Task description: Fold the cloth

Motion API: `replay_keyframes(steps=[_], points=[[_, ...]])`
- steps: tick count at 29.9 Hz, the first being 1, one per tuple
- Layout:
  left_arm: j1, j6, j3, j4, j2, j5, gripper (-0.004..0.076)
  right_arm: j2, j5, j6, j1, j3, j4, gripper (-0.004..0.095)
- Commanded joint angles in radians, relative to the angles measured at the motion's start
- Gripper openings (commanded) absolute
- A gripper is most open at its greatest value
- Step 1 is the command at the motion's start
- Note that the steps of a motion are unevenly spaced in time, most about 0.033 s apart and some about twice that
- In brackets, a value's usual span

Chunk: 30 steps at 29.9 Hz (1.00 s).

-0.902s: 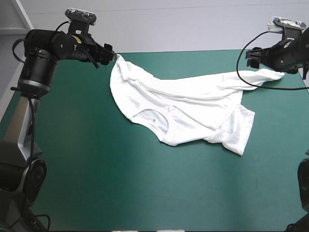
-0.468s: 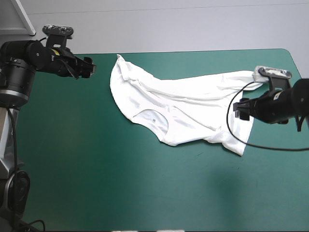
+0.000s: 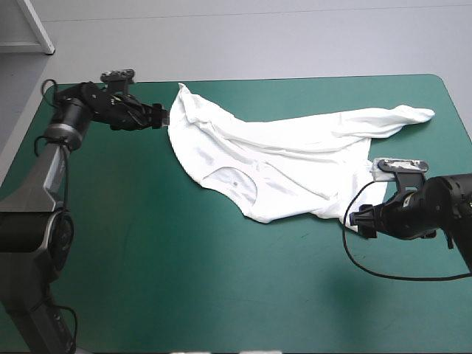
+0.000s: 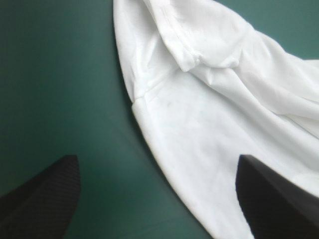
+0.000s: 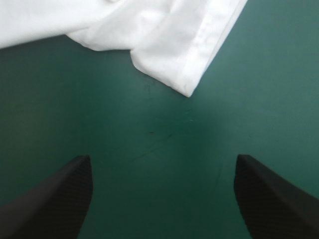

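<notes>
T-shirt (image 3: 280,158) lies spread but wrinkled on the far half of the teal-green cover (image 3: 184,280), with one end stretching toward the far right corner. The left gripper (image 3: 165,116) is at its far left edge, its fingers wide apart, and the white edge lies between them. The right gripper (image 3: 355,220) is also released and holds nothing. The shirt's nearest hemmed corner lies just ahead of it.

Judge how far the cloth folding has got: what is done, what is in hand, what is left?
Done: no fold; the T-shirt lies rumpled on the teal-green cover. In hand: the left end effector, open, straddles its far left edge; the right end effector, open, faces its near right corner; neither grips. Left: grasping, flattening, every fold.
</notes>
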Motion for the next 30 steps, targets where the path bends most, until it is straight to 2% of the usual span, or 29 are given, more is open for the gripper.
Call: replay_keyframes(steps=[1,6,17,20,25,30], points=[[-0.043,-0.022,-0.068,0.015,0.018,-0.091,0.0592,-0.020,-0.061,-0.019,0.000,0.047,-0.017,0.0725],[-0.063,-0.022,-0.142,0.014,0.122,-0.134,0.0508,-0.020,-0.072,-0.038,0.000,0.113,-0.006,0.0724],[-0.093,-0.046,-0.211,0.052,0.241,-0.149,0.0489,-0.020,-0.118,-0.073,0.000,0.132,-0.006,0.0724],[-0.105,-0.046,-0.211,0.053,0.247,-0.137,0.0388,-0.020,-0.155,-0.085,0.000,0.132,-0.001,0.0724],[-0.127,-0.046,-0.211,0.048,0.286,-0.107,0.0174,0.019,-0.217,-0.093,0.000,0.132,-0.009,0.0724],[-0.144,-0.032,-0.211,0.051,0.301,-0.086,-0.0010,0.112,-0.336,-0.101,0.000,0.132,-0.009,0.0724]])
